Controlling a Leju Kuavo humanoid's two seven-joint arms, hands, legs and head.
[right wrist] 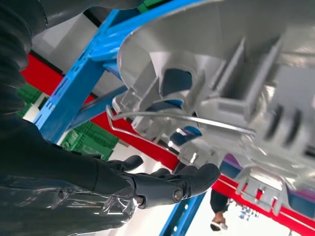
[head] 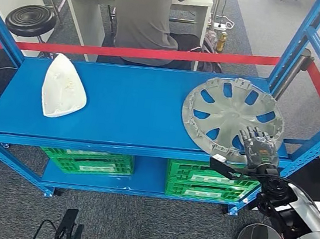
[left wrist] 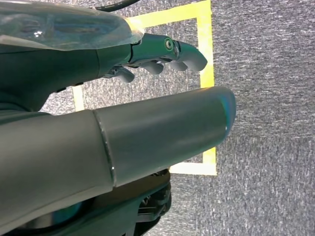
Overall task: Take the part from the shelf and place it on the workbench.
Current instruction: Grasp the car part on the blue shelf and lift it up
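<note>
Task early: hubcap (head: pixel 232 114) on top shelf (head: pixel 128 109), not lifted. Right hand (head: pixel 259 149) at hubcap's near edge, over shelf front lip. Wrist view: fingers (right wrist: pixel 185 179) stretched out, apart, close beside hubcap's ribbed rim (right wrist: pixel 230 98); contact cannot tell, no grasp. Left hand (left wrist: pixel 163 54) hangs over floor, fingers loosely extended, holding nothing. White cover (head: pixel 62 86) far across shelf from right hand. Left: grasp, lift, carry to workbench, set down.

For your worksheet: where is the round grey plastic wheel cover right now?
In the head view, the round grey plastic wheel cover lies at the blue shelf's right end, the right hand at its near edge.
</note>
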